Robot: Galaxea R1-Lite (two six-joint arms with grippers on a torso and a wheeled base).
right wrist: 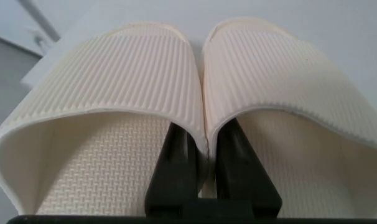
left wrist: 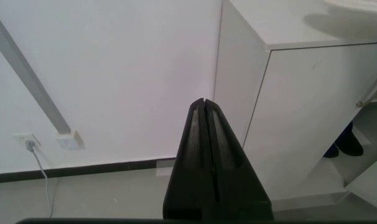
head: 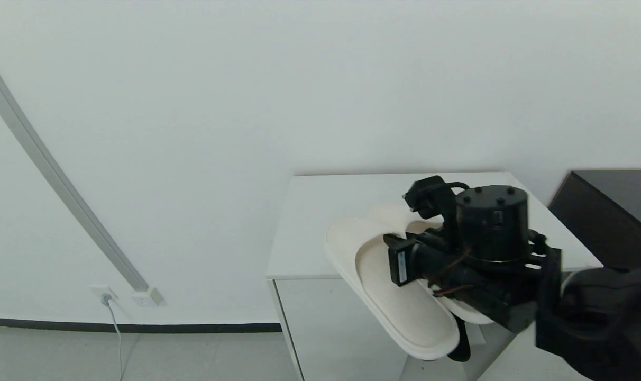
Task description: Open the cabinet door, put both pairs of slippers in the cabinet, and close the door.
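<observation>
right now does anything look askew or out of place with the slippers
Only the slippers: they hang tilted, heels past the front edge of the cabinet. That is because the right tool pinches their inner walls, one finger in each. Nothing looks spilled or damaged.

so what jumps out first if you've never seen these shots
The pair of cream ribbed slippers catches the eye first. The black right gripper holds them side by side, pinching their inner edges together, at the front edge of the white cabinet top. The black left gripper is shut on nothing, low down and pointing towards the cabinet's side by the white wall.
</observation>
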